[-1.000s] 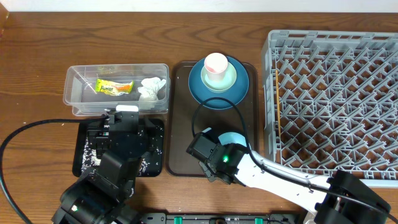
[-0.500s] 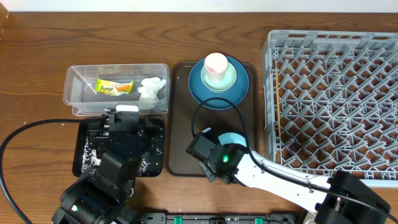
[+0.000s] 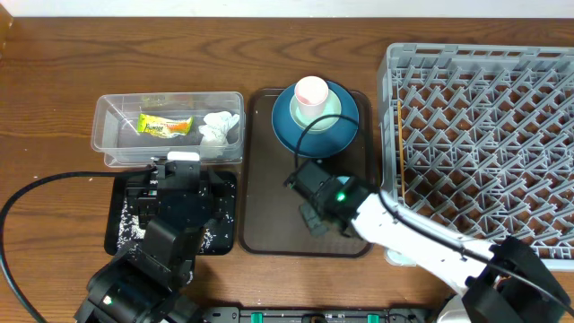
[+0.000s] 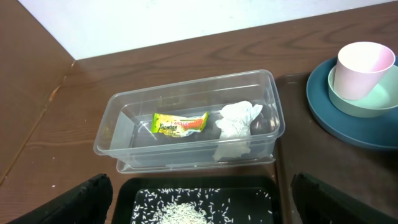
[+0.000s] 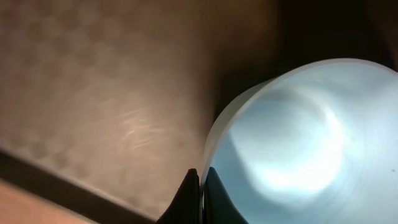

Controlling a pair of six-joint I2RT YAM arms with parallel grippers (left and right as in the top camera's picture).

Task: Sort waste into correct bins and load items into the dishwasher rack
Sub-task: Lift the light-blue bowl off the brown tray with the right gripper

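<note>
Right now the right gripper (image 5: pixel 200 182) is clamping the thin rim of the pale blue-white bowl (image 5: pixel 292 137), with a finger pressed on each side of the wall. The bowl is sitting or hanging over the brown serving tray (image 3: pixel 269 179). From overhead the arm is covering it, so whether it is lifted clear cannot be told. Further back on that tray, the pink cup (image 3: pixel 311 92) is standing in the mint-green bowl (image 3: pixel 330 112) on the dark blue plate (image 3: pixel 316 135). The left gripper (image 4: pixel 202 186) is hovering with its jaws wide apart and empty above the black tray (image 4: pixel 143 185), where the rice grains (image 4: pixel 180 214) are lying. Behind it, the clear tub (image 4: pixel 186 106) is holding the snack wrapper (image 4: pixel 179 123) and the tissue (image 4: pixel 237 121). The waste looks sorted, so loading seems to be the step in hand. The next move is probably opening the right gripper to let go of the bowl over the tray.
</note>
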